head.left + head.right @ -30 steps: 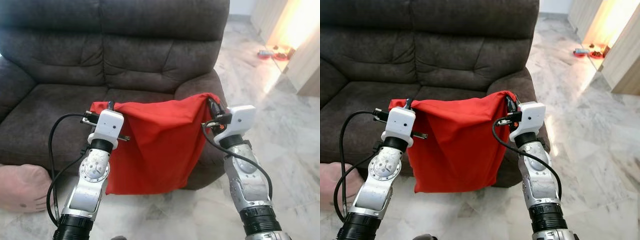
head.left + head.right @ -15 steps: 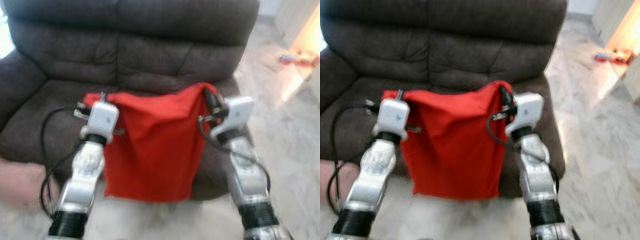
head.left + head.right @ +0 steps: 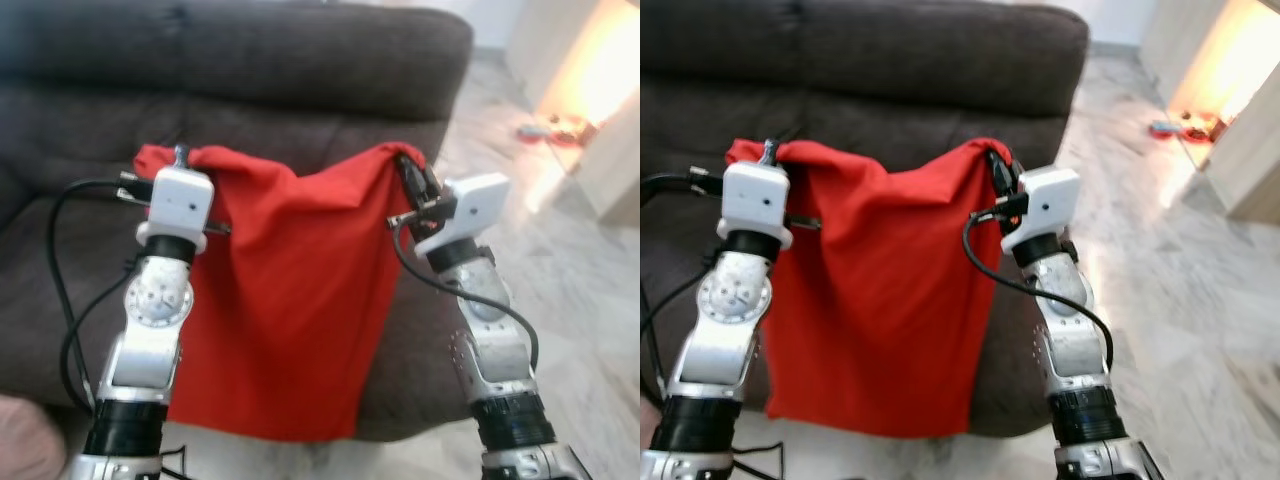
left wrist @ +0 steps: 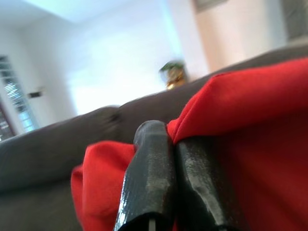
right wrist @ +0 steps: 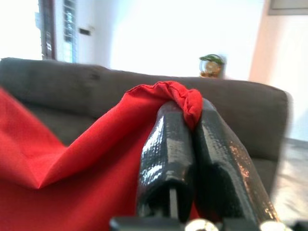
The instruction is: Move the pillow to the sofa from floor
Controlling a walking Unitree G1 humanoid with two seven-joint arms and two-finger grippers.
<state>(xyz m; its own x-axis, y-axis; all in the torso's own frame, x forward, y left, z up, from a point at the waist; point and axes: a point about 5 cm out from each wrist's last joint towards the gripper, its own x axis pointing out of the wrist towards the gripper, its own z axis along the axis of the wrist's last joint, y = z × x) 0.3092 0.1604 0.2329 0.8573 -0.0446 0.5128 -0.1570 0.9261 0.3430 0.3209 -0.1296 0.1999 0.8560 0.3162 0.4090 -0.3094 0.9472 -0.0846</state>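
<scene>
Left gripper and right gripper each pinch a top corner of the limp red fabric pillow, hanging before the dark brown upholstered sofa; pale marble floor alongside.

The red pillow hangs in front of the sofa and hides most of its seat from me. My left gripper and my right gripper have the cloth pinched between their fingers. Small things on the floor far to my right are too blurred to name. A pale shape at the lower left corner is cut by the edge.
</scene>
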